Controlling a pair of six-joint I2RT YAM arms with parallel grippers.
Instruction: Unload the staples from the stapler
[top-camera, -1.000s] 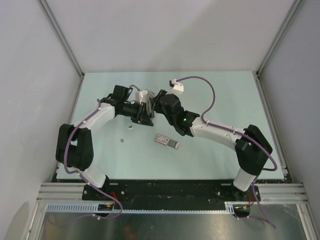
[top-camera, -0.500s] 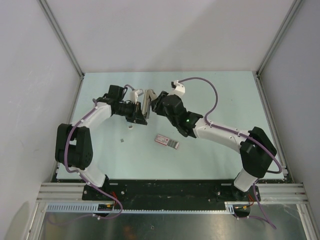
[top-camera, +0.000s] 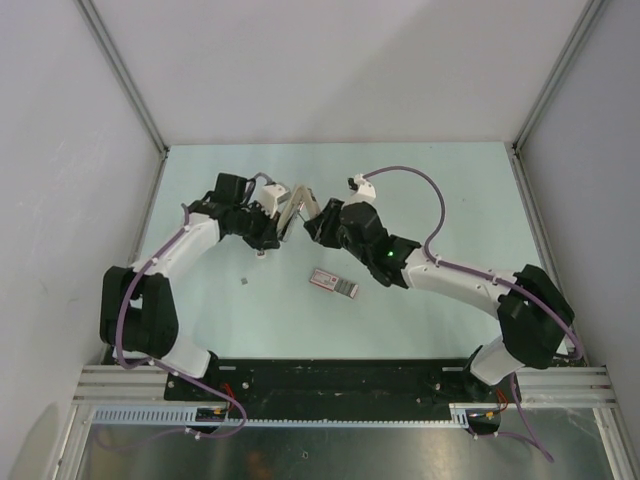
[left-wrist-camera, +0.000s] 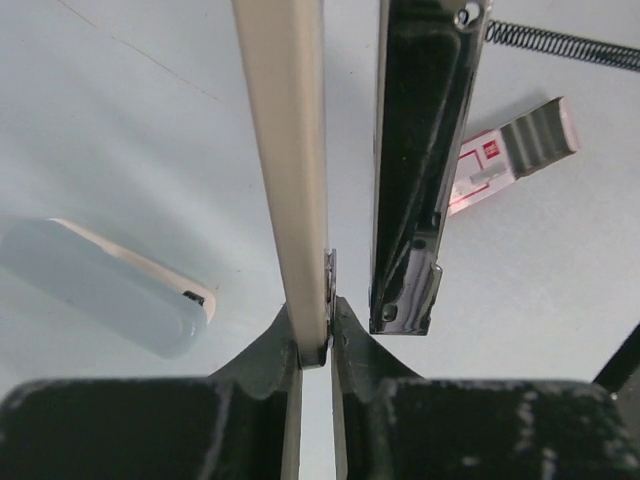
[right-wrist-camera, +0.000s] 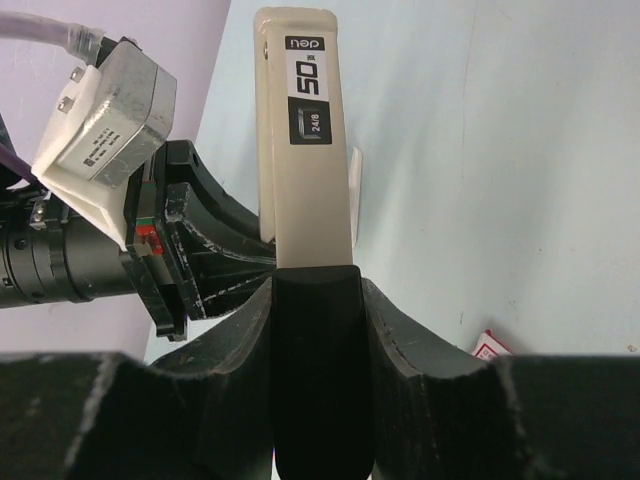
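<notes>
L gripper (left-wrist-camera: 315, 335) pinched tight on thin beige arm of the stapler (right-wrist-camera: 300, 150), R gripper (right-wrist-camera: 316, 290) clamped on its body, stapler splayed open, held off table (top-camera: 450, 200) near centre, pink-white box (top-camera: 333, 282) at 5 o'clock.

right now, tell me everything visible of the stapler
The stapler is slim beige plastic with a black label reading 50 and 24/8. It is swung open: a black magazine with a coil spring stands apart from the beige arm. It is off the table: the right gripper clamps its body, the left gripper pinches the beige arm's end.
</notes>
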